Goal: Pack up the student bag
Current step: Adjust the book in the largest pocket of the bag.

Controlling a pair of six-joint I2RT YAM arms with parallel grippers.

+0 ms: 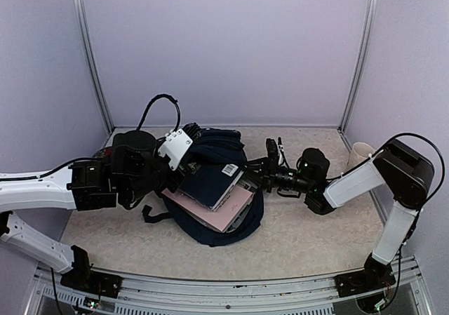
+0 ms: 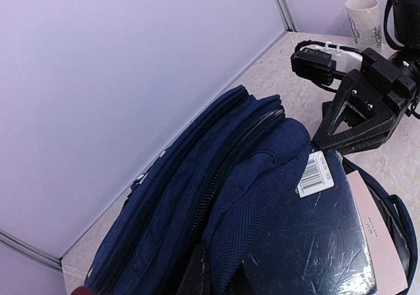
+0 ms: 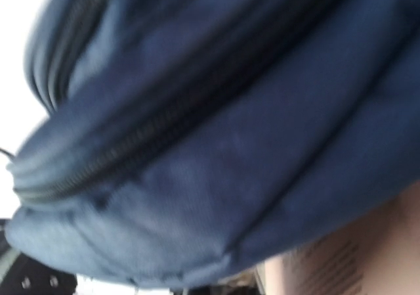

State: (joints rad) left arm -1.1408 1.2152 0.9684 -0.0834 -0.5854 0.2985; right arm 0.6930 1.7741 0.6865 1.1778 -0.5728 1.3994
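Posture: left arm point(image 1: 42, 192) level | right tool point(image 1: 256, 169) maybe gripping student bag point(image 1: 217, 146)

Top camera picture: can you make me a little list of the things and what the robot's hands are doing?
bag: student bag, navy, lying open in the middle of the table
books: navy book on pink book, both sticking out of the bag
extra: pale cup in the far right corner
left arm: left gripper shut, at the bag's left edge
right arm: right gripper at the bag's right edge, nearly shut

Book stack point(image 1: 210, 186) in student bag point(image 1: 222, 144); cup point(image 1: 360, 155) right
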